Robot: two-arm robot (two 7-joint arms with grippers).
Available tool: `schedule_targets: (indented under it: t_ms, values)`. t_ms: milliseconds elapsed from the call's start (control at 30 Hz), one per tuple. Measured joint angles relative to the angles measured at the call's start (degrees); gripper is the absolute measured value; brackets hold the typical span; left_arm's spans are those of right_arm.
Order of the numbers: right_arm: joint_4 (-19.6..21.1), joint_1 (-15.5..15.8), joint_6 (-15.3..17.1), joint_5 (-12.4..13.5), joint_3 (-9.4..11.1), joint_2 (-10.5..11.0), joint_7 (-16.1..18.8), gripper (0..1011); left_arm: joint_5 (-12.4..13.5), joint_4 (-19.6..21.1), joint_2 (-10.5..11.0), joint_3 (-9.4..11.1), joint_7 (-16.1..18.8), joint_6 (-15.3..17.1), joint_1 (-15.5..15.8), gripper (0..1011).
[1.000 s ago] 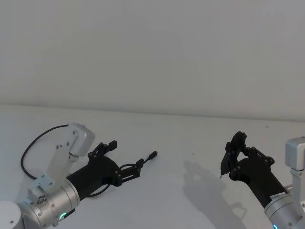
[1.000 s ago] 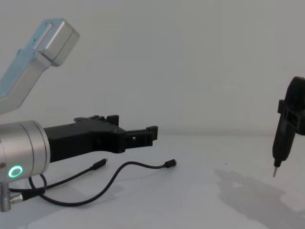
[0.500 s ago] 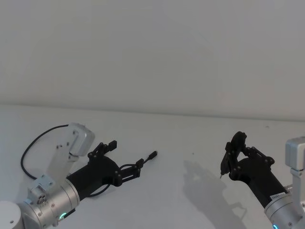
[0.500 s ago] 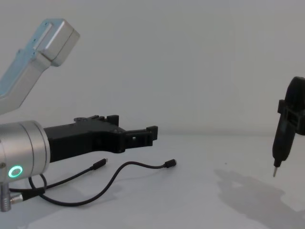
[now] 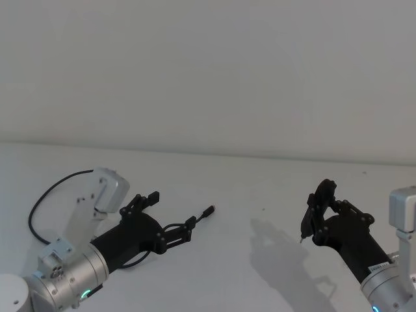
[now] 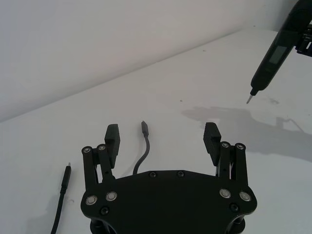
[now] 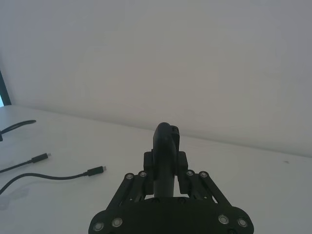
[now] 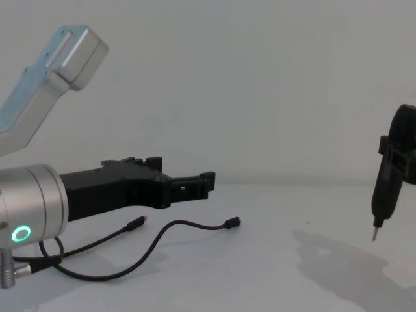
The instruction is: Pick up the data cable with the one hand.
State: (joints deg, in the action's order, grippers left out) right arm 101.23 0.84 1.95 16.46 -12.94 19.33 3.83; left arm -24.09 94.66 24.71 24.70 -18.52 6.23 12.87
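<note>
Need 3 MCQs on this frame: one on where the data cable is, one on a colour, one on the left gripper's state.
1. Where is the data cable?
A. On the table, below the left gripper
B. In the right gripper
C. Draped over the left arm

2. What colour is the glowing ring on the left wrist?
A. Red
B. Green
C. Yellow

3. How do the left gripper's jaws stand?
A. Shut on the cable
B. Shut on nothing
C. Open

Key:
1 A: the cable lies flat on the table and runs under the left gripper, while the right gripper, off to the right, holds a pen-like tool.
2 B: the chest view shows it green.
3 C: the left wrist view shows the jaws wide apart, touching nothing.
</note>
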Motion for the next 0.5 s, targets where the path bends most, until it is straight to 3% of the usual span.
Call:
schedule_targets:
  t_ms: [300, 500]
  values:
    - [0.0, 0.0, 0.0, 0.0, 0.0, 0.0, 0.0, 274, 0.0, 0.0, 0.0, 0.0, -0.2, 0.7, 0.1, 1001]
    - [0.0, 0.0, 0.0, 0.0, 0.0, 0.0, 0.0, 274, -0.6, 0.3, 0.3, 0.1, -0.9, 3.5, 0.4, 1002]
